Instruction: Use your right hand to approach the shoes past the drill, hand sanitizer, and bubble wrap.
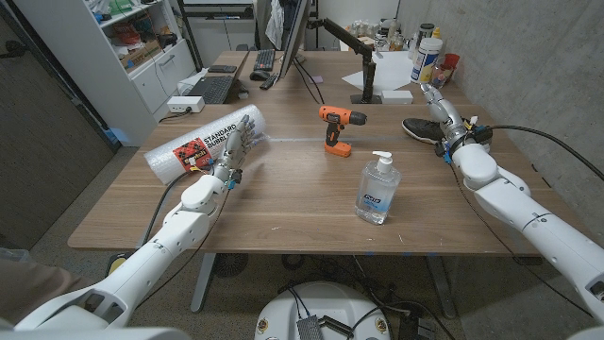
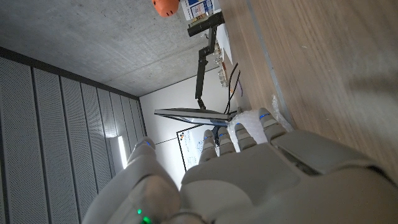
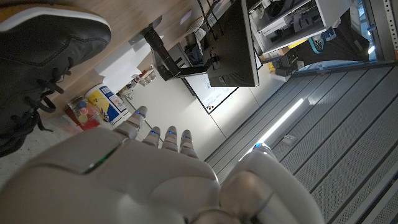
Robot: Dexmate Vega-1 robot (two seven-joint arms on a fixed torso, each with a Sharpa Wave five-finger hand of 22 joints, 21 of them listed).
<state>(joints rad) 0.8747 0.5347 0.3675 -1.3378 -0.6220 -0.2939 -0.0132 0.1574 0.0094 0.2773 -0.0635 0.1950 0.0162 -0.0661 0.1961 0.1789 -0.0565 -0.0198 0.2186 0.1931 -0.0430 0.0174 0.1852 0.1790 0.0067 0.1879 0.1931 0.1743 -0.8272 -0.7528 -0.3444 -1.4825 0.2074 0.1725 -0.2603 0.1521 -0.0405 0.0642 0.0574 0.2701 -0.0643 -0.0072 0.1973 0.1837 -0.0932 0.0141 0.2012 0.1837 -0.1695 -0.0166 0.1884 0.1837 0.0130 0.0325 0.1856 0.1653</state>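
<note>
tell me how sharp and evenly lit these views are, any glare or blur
Head view: even light, sharp, soft glare on the bubble wrap and the table. Left wrist view: left hand close and soft, ceiling strip light bright. Right wrist view: right hand slightly blurred, black shoe fairly sharp, strip light glaring.

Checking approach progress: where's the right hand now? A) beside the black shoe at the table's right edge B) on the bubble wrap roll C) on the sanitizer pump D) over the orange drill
A: in the head view the right hand reaches up beside the black shoe, well clear of the drill and the sanitizer.
</note>
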